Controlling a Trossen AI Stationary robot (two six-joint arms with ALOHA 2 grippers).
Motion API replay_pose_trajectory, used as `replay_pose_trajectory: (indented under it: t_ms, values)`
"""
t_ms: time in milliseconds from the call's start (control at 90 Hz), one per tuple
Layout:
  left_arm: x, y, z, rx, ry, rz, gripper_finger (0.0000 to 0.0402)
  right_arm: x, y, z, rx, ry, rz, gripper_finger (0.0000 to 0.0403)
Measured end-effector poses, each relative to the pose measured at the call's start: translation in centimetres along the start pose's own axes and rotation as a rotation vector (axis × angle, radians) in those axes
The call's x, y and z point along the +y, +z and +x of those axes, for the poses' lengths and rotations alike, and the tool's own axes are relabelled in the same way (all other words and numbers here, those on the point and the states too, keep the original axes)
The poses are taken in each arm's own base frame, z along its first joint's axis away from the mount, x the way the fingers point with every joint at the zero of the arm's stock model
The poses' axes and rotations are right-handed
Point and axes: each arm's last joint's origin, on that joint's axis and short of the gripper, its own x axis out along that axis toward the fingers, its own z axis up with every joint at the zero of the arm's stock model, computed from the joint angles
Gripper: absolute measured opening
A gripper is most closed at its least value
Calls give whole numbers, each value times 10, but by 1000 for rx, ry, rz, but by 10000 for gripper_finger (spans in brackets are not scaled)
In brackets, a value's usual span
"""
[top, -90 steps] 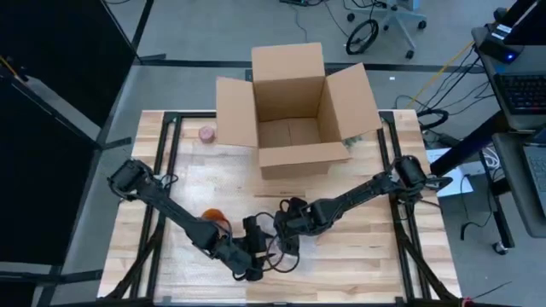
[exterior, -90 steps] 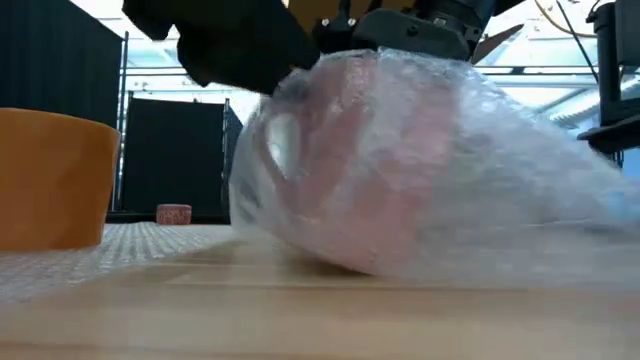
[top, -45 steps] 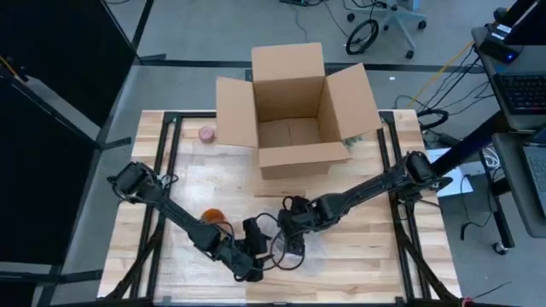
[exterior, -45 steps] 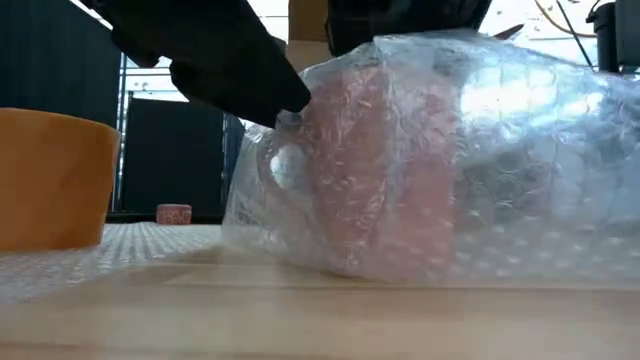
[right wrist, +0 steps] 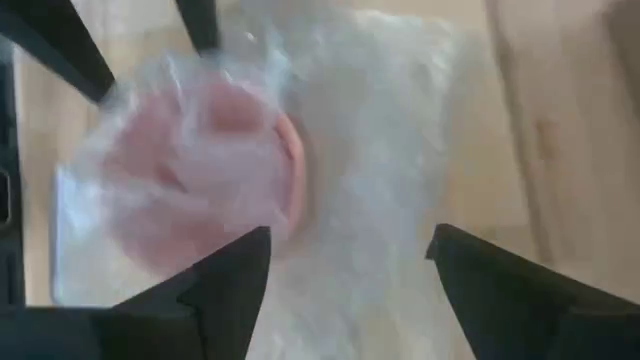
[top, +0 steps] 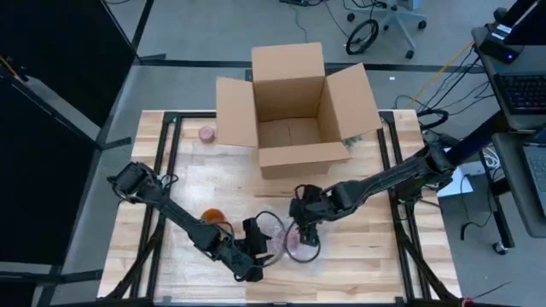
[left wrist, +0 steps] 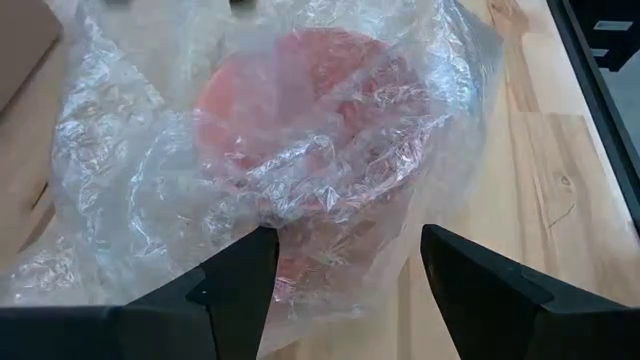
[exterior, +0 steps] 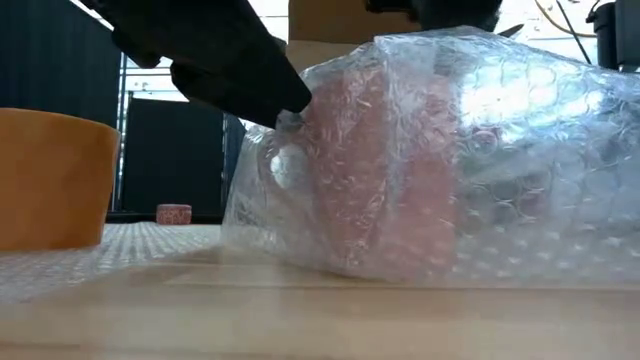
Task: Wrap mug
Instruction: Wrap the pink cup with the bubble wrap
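A pink mug [left wrist: 310,110] stands upright on the table, bundled in clear bubble wrap [exterior: 520,150] near the table's front edge [top: 290,243]. My left gripper [left wrist: 347,240] is open at the bundle's left side, its fingers either side of a loose part of the wrap. My right gripper [right wrist: 350,235] stands open above the bundle [top: 303,230], pointing down at it, with nothing seen between its fingers. My left gripper is open, and one finger [exterior: 250,80] lies against the bubble wrap's upper left side [exterior: 297,112], coming slanting down from the table's left. The wrap bulges between the two fingers [left wrist: 330,275]. The bundle rests on the table.
An open cardboard box [top: 294,94] stands at the table's far middle. An orange cup [top: 212,217] stands just left of the bundle, behind my left arm. A small pink thing [top: 206,133] lies at the far left, beside the box.
My right gripper has risen off the bundle and gone a little toward the table's right edge. The bubble wrap, humped over the mug a second ago, now lies spread out toward the right, and the bundle has settled on the table.
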Motion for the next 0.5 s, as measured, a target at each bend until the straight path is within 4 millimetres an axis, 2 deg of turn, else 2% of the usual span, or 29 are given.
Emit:
replay_pose_trajectory:
  t_ms: [122,267,367,500]
  values:
    - [0,0,0,0,0,0,237,-11,-10,-32,22,-53,22,265]
    - [0,0,0,-1,-1,-2,237,-18,-30,-56,45,-165,51,265]
    - [0,0,0,-1,-1,-6,237,-22,-50,-54,40,-184,109,265]
    - [0,0,0,-1,-1,-7,237,-33,-84,-38,19,-165,219,265]
